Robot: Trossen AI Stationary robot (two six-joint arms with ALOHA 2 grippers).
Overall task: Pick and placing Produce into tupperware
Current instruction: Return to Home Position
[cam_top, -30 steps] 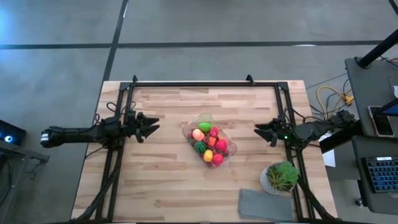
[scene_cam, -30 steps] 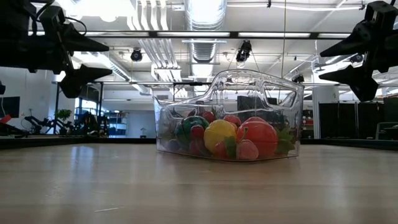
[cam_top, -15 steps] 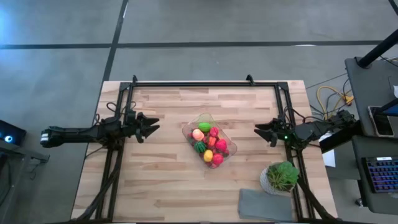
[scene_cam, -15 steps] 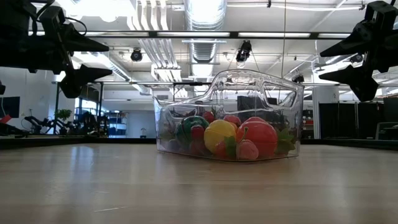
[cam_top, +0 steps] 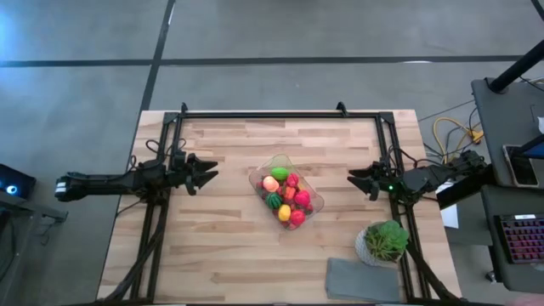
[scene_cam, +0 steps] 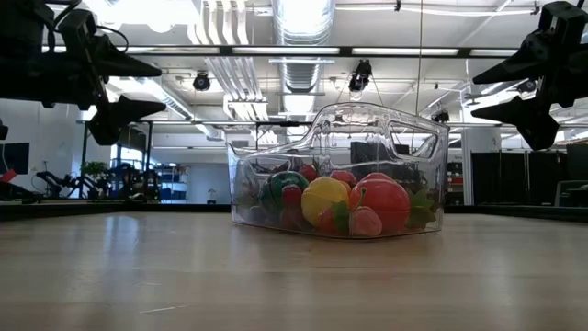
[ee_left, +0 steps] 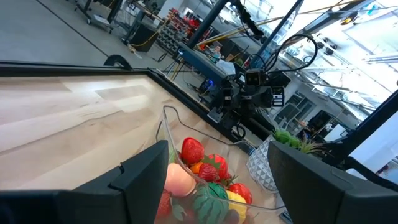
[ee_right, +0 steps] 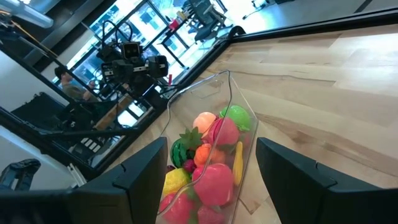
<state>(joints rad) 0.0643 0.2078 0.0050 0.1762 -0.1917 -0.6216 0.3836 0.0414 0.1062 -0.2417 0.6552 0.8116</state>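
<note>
Homing stage, seemingly — left gripper [cam_top: 208, 172] and right gripper [cam_top: 355, 178] held off at opposite sides of the table [cam_top: 229, 246], fingers apart (both empty), produce [cam_top: 287, 195] heaped inside the tupperware [cam_top: 277, 160] mid-table — next, only folding back.

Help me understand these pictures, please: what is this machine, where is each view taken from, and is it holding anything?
This is a robot with two dark arms working at a wooden table. One picture looks straight down from above, one looks level across the tabletop, and the other two come from cameras on the arms' wrists. The left gripper hangs over the table's left side and the right gripper over its right side. Both are open and hold nothing. Between them stands a clear tupperware with the colourful toy produce inside it. On the right arm's side, by the table's edge, are a potted plant and a flat grey cloth.
</note>
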